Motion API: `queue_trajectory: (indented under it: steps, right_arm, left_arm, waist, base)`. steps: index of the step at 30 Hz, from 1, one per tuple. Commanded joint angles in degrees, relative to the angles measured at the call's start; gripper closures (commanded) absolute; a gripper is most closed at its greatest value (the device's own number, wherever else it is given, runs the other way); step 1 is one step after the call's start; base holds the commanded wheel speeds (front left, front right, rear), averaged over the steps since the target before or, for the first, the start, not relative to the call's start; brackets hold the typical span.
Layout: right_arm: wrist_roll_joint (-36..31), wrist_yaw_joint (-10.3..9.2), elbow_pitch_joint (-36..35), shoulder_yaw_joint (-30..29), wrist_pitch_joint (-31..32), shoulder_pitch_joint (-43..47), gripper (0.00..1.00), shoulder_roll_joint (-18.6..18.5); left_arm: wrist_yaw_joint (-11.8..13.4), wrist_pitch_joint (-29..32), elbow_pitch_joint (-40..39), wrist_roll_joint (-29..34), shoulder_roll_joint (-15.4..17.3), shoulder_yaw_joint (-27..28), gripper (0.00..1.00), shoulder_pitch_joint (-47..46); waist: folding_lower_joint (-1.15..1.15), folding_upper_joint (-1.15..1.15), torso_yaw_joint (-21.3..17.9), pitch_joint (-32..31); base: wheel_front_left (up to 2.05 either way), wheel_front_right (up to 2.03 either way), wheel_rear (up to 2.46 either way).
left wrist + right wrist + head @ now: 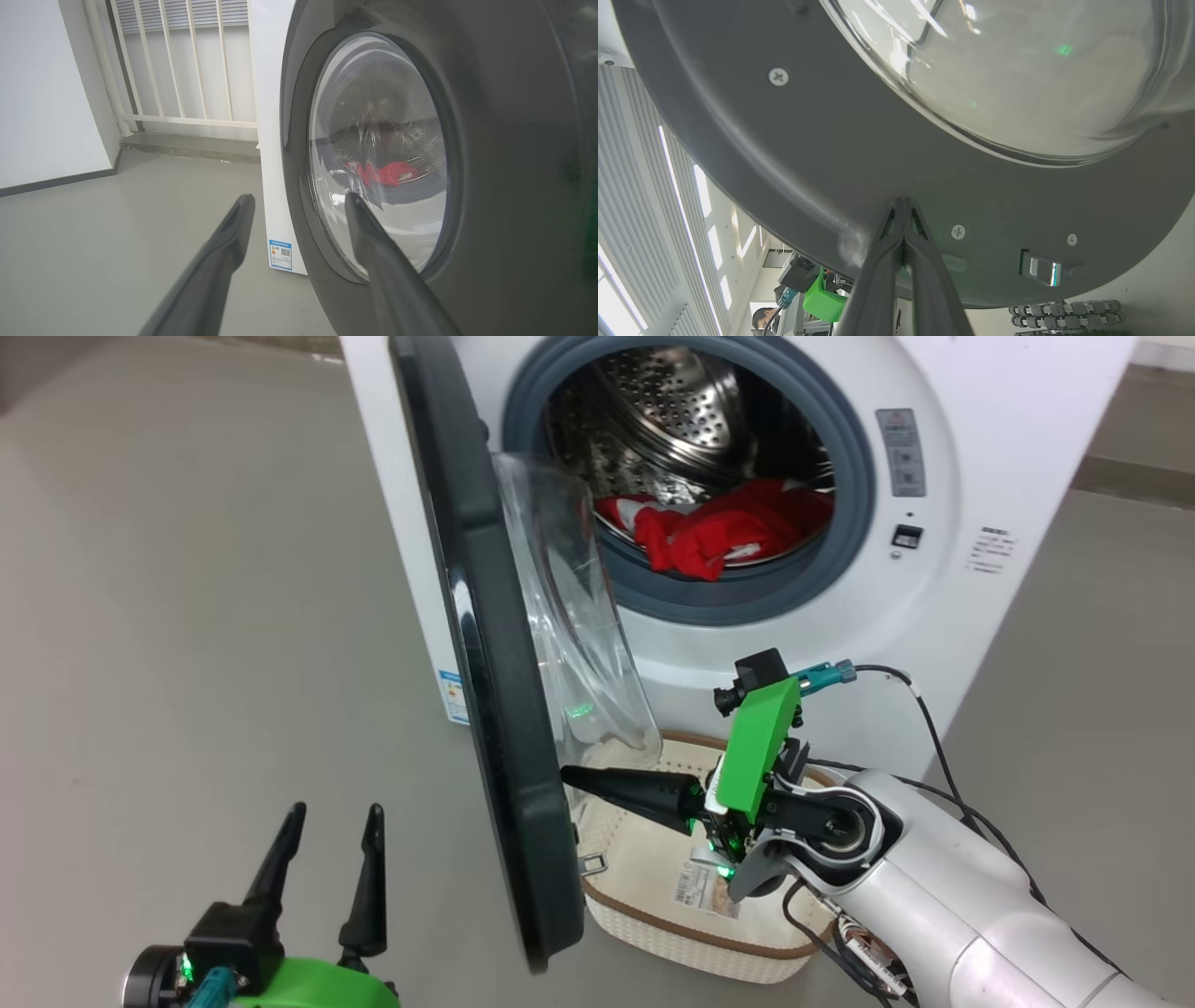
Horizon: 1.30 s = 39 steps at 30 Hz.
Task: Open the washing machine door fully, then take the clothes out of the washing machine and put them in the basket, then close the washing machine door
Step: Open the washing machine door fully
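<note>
The washing machine door (pixel 485 663) stands half open, with the red clothes (pixel 719 532) in the drum (pixel 672 411) of the washing machine (pixel 934 569) and the basket (pixel 653 915) on the floor (pixel 187 616) beneath. The right pincer (pixel 571 776), its fingers pinched together and empty, has its tips against the door's inner rim. The left pincer (pixel 336 814) gapes wide beside the door.

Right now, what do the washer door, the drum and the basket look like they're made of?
Door rim: likely glossy dark plastic, reflecting light. Door bowl: clear glass or plastic, see-through. Drum: shiny perforated metal, probably steel. Basket: matte cream plastic with holes, brown woven-look rim.
</note>
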Motion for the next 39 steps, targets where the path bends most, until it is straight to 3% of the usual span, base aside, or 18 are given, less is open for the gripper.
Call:
queue_trajectory:
  steps: [1,12,31,32,34,35,39]
  right_arm:
    - [1.0,0.44,-1.3,0.4,-0.4,-0.4,1.00,1.6]
    - [1.7,0.44,-1.3,2.1,-1.5,-1.0,1.00,1.6]
    - [-0.9,0.44,-0.7,4.4,-5.8,-2.0,1.00,1.6]
    - [-2.1,0.44,-0.4,4.6,-6.9,-2.1,0.71,1.6]
    - [-5.5,0.44,-0.3,5.5,-8.8,-2.4,0.34,1.6]
    - [-7.5,0.44,-0.2,6.0,-10.0,-2.4,0.00,1.6]
    - [-13.1,0.44,-0.5,6.8,-13.6,-2.0,0.00,1.2]
  left_arm:
    - [0.1,-0.2,-1.4,-0.3,0.9,1.5,0.00,-0.5]
    - [0.3,0.6,-2.5,-1.6,0.9,1.0,0.00,0.0]
    - [1.3,1.6,-2.7,-4.3,1.0,0.8,0.00,0.4]
    - [1.4,1.6,-2.8,-4.4,1.0,0.8,0.00,0.4]
    - [1.8,1.5,-3.0,-4.6,1.1,1.1,0.00,0.6]
    - [1.9,1.5,-3.2,-4.7,1.2,1.3,0.00,0.8]
    - [2.4,1.4,-3.5,-5.0,1.2,1.6,0.00,1.3]
  waist:
    - [0.00,0.00,1.1,-0.3]
    - [0.00,0.00,4.4,-0.5]
    - [0.00,0.00,4.1,-1.0]
    - [0.00,0.00,3.7,-1.0]
    - [0.00,0.00,2.8,-1.0]
    - [0.00,0.00,2.3,-1.1]
    - [0.00,0.00,1.0,-1.3]
  base:
    - [0.00,0.00,0.00]
    - [0.00,0.00,0.00]
    - [0.00,0.00,0.00]
    - [0.00,0.00,0.00]
    - [0.00,0.00,0.00]
    - [0.00,0.00,0.00]
    - [0.00,0.00,0.00]
